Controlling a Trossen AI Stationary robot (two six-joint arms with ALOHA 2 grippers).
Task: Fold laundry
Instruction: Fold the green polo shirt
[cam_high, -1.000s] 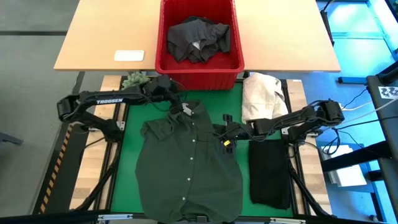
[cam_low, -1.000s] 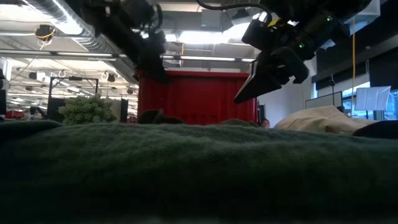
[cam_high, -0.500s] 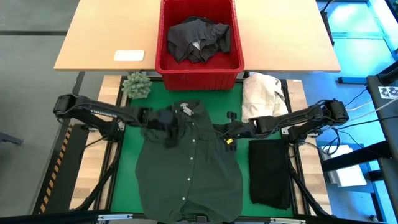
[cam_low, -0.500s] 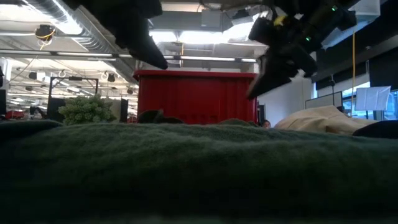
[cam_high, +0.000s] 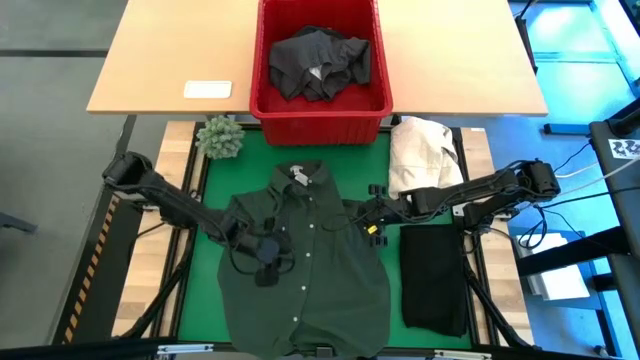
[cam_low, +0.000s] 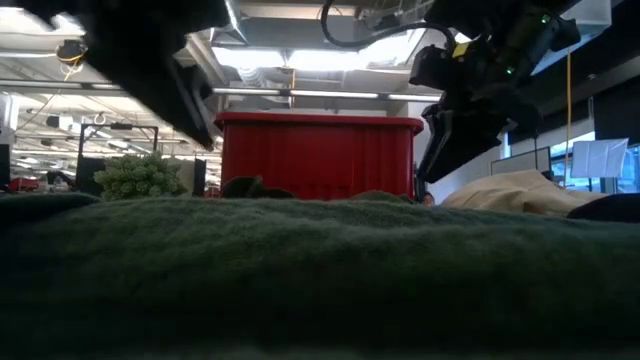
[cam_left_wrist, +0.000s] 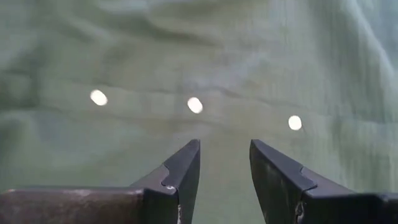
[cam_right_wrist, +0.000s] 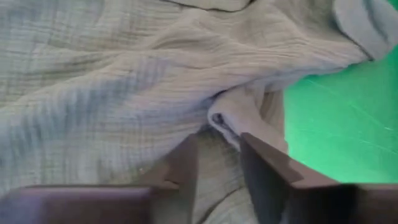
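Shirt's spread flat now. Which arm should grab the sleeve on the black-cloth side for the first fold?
Right, probably. The right gripper hangs at the green shirt's edge on that side, fingers parted over a fold of cloth. The left gripper is open over the button row mid-shirt, farther from that sleeve.

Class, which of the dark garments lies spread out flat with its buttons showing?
The dark green shirt on the green mat; the black garment is folded, the grey one crumpled in the basket.

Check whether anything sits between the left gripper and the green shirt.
Nothing visible does. The left gripper hangs over the green shirt near its button line, fingers apart, only bare cloth ahead. The right gripper is at the shirt's right edge.
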